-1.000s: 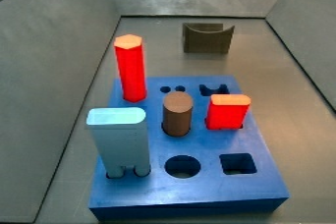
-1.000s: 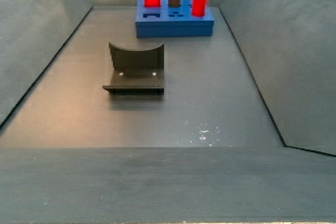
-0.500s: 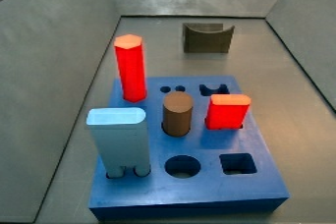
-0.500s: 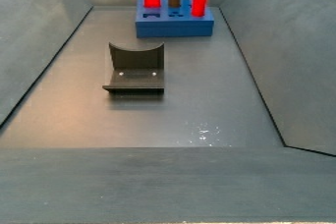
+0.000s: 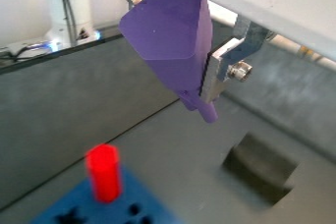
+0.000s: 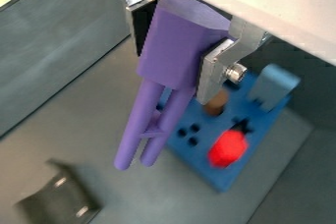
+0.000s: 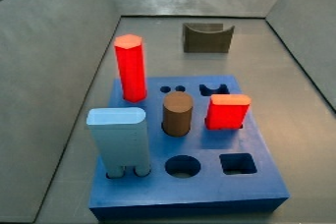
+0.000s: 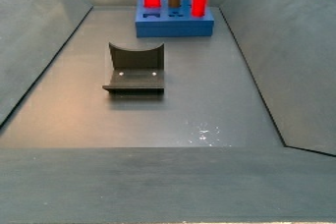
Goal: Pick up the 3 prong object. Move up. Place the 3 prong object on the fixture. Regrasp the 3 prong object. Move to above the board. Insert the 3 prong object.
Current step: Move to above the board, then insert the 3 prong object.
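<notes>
Hanging prongs-down between the silver fingers [image 6: 218, 63], the 3 prong object [image 6: 165, 71] is clamped by the gripper [image 6: 178, 33] above the floor.

Both wrist views ride close behind the gripper [image 6: 178, 56], looking down past the 3 prong object [image 6: 160, 81] clamped in it. A side view looks down from near the board [image 7: 197, 159] toward the far fixture [image 7: 207, 37]; the opposite side view has the fixture [image 8: 134, 69] near and the board [image 8: 175, 24] far.
</notes>
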You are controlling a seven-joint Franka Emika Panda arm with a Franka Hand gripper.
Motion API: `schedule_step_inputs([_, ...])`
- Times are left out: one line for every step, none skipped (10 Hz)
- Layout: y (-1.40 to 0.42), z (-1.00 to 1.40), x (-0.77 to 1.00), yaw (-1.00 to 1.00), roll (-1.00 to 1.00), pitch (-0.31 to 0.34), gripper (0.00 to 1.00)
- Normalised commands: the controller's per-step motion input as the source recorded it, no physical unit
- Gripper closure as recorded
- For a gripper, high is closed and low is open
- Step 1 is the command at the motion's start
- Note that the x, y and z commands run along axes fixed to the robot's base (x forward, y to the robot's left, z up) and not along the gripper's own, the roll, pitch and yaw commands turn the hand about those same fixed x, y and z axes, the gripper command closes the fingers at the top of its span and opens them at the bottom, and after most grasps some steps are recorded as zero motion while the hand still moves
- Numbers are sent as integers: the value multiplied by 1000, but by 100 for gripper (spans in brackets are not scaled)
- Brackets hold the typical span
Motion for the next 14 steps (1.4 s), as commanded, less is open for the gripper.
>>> schedule_step_inputs([-79,37,-152,-59,-656,-77,100])
schedule_step_inputs([-52,28,-124,-49,-516,-74,100])
schedule_step_inputs([-20,12,-85,-26,-310,-60,100])
schedule_step_inputs([-2,11,-64,-18,-215,-50,100])
schedule_step_inputs([0,0,-43,0,0,0,100])
schedule_step_inputs([0,-34,0,0,33,-10,100])
schedule_step_inputs([31,0,0,0,0,0,100])
schedule_step_inputs([131,66,-151,-229,-207,0,100])
schedule_step_inputs([300,257,0,-257,-424,-10,100])
schedule_step_inputs([183,263,0,-334,-424,73,100])
schedule_step_inputs([137,237,0,-363,-419,116,100])
schedule_step_inputs([57,269,0,-446,-397,97,100])
schedule_step_inputs([0,183,0,-514,-427,91,100])
schedule_step_inputs([0,0,0,-600,-407,100,100])
